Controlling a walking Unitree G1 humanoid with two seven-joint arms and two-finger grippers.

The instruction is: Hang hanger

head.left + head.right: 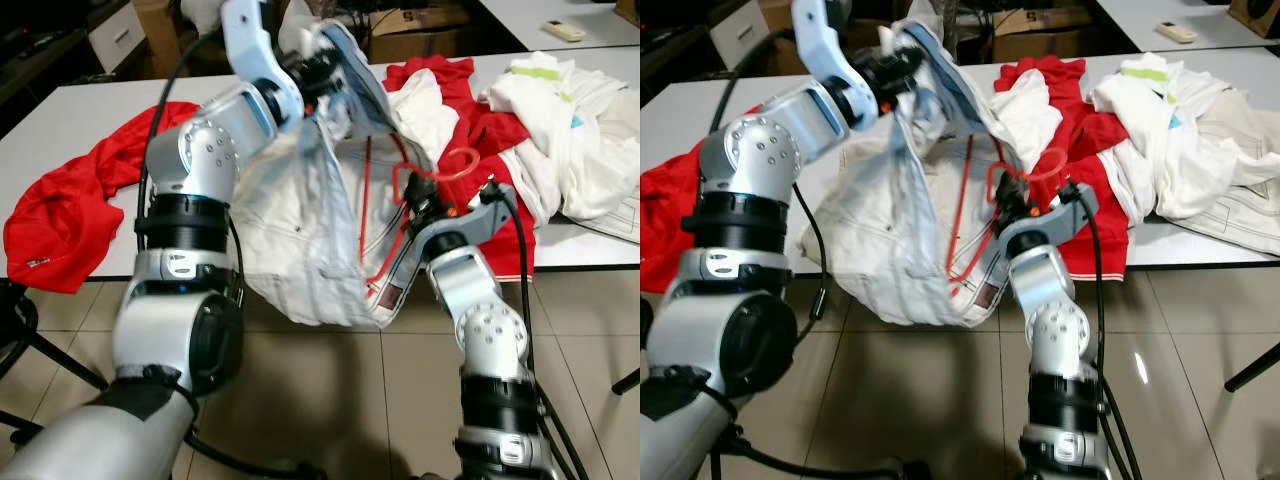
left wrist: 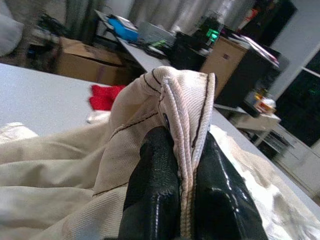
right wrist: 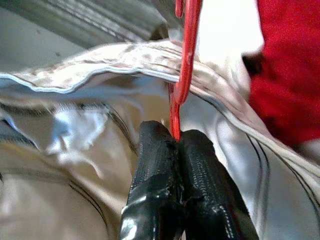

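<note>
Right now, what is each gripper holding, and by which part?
The left gripper pinches the white garment by a seamed edge fold, lifted above the table. The right gripper is shut on the red hanger, gripping its thin wire.

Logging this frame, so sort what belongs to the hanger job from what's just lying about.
In the job:
red hanger
white garment
left tool, gripping the garment's edge
right tool, gripping the hanger

Lying about:
red clothes
white clothes pile
remote
</note>
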